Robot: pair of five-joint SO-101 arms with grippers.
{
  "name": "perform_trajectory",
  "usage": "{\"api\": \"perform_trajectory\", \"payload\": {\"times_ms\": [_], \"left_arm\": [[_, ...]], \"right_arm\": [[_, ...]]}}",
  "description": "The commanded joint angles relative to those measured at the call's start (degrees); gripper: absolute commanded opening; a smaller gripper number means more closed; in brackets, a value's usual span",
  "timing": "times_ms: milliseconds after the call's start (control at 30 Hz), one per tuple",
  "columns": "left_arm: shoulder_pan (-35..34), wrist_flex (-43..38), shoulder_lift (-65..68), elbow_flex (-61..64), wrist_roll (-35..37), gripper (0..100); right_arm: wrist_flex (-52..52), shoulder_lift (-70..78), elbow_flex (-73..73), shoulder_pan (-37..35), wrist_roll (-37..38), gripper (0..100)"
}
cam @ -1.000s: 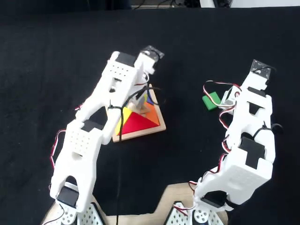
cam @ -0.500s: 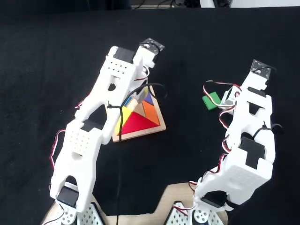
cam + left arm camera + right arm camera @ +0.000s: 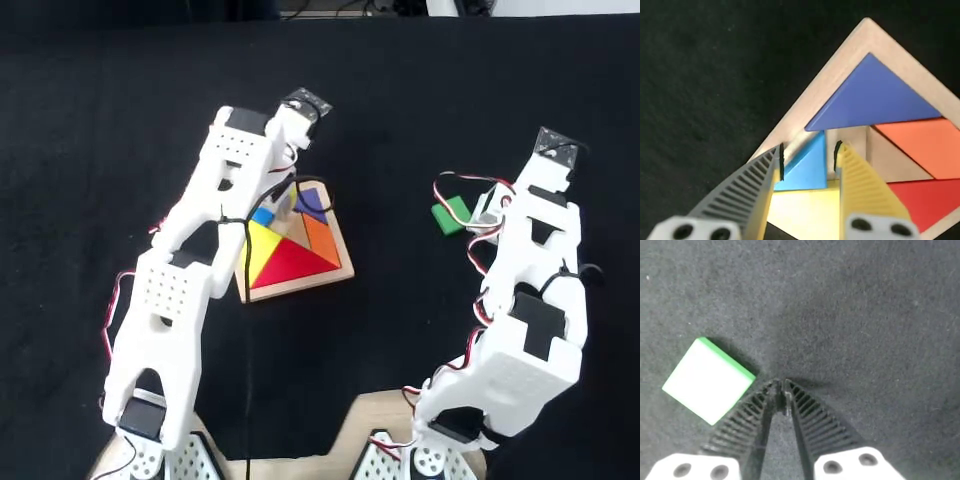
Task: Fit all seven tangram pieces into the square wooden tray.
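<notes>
While the left gripper (image 3: 809, 151) is over the light blue triangle (image 3: 807, 172) with its jaws part open, we find the piece directly ahead, inside the wooden tray (image 3: 805, 107), between the yellow triangle (image 3: 800, 212) and the dark blue triangle (image 3: 875, 95).

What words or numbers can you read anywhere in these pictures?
None: no letters, numbers or signs show on the wooden tray, the light blue triangle under the fingers of the left end effector, or the green square.
</notes>
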Motion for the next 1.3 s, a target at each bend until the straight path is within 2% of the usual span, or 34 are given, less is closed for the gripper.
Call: {"api": "perform_trajectory", "payload": {"times_ms": [0, 267, 533, 667, 900, 1000, 1100, 1267], "left_arm": [[-1.89, -0.35, -0.79, -2.07, -0.88, 19], [-5.67, -0.79, -0.26, -5.49, -0.88, 19], [-4.97, -0.79, -0.88, -5.85, -0.88, 19], [-5.23, 1.76, -0.97, -11.12, -0.88, 19], [-0.57, 3.52, -0.62, -17.45, -0.44, 19], [1.36, 6.86, -1.93, -19.74, 1.41, 19], [1.71, 15.21, -5.36, -28.26, 4.75, 19], [-4.44, 15.47, -15.21, -31.69, 14.95, 19]], "right_arm": [[0.53, -0.22, -2.77, -0.97, 0.7, 1.1], [0.53, -0.22, -2.77, -0.97, 0.7, 1.1], [0.53, -0.22, -2.77, -0.97, 0.7, 1.1], [0.53, -0.22, -2.77, -0.97, 0.7, 1.1], [0.53, -0.57, -2.77, -1.41, 0.7, 1.1], [0.53, -0.66, -3.12, -1.85, 5.54, 1.1], [0.62, -1.27, -3.82, -4.92, 12.48, 1.1], [8.0, -3.12, -7.08, -8.62, 17.76, 1.3]]}}
